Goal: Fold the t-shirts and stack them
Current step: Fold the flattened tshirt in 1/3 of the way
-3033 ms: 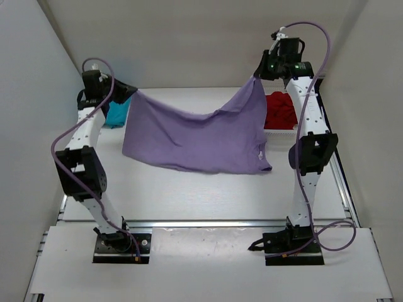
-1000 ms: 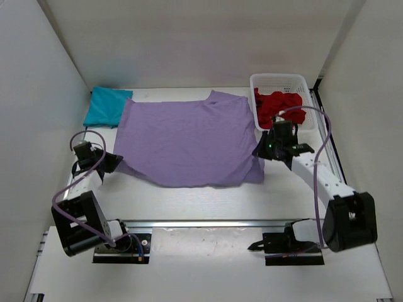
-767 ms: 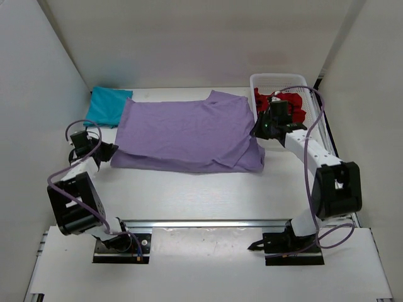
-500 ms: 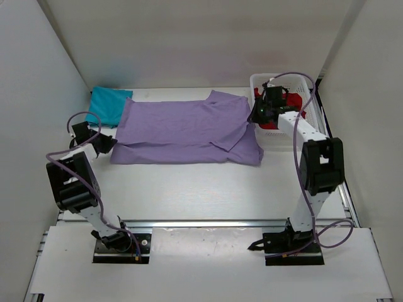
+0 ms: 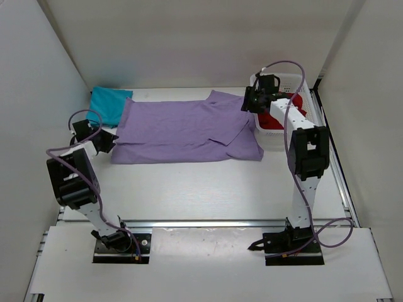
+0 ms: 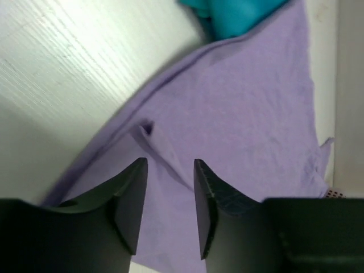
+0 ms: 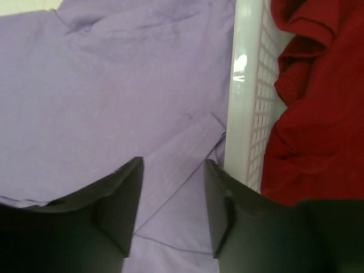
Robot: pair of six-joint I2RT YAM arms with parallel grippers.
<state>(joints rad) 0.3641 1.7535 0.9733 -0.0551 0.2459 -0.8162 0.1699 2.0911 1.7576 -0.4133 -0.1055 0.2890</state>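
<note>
White table (image 5: 189,185) under lavender shirt (image 5: 182,129), white walls (image 5: 189,44)

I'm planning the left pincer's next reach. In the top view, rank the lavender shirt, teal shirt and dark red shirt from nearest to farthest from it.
From the left pincer:
1. Lavender shirt, its left edge beside the pincer.
2. Teal shirt, farther back, at the far left.
3. Dark red shirt, in the basket at far right.
</note>
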